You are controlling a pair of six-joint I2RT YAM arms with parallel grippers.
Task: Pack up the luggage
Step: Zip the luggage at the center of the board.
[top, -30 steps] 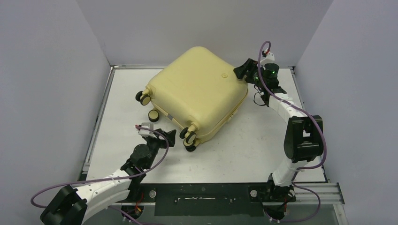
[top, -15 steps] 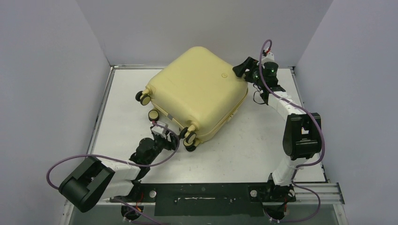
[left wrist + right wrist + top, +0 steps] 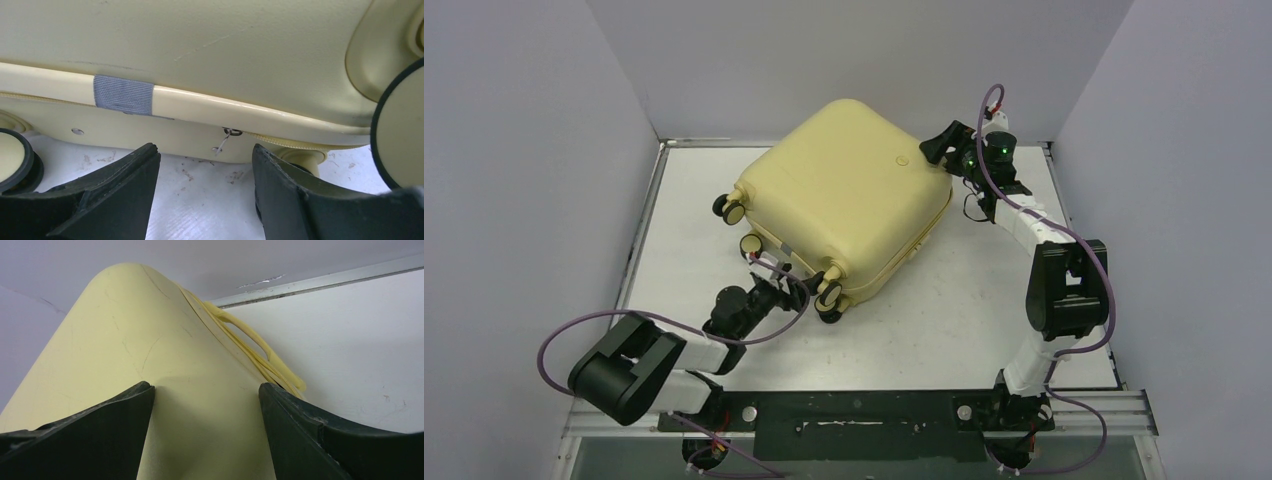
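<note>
The luggage lies shut, its long axis running from parted left fingers at the wheels to parted right fingers; the left wrist and top external views show its grey tab.

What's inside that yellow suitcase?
Nothing inside shows: the suitcase lies shut on the table. Only its yellow shell, the closed seam and the wheels are visible; any contents are hidden.
</note>
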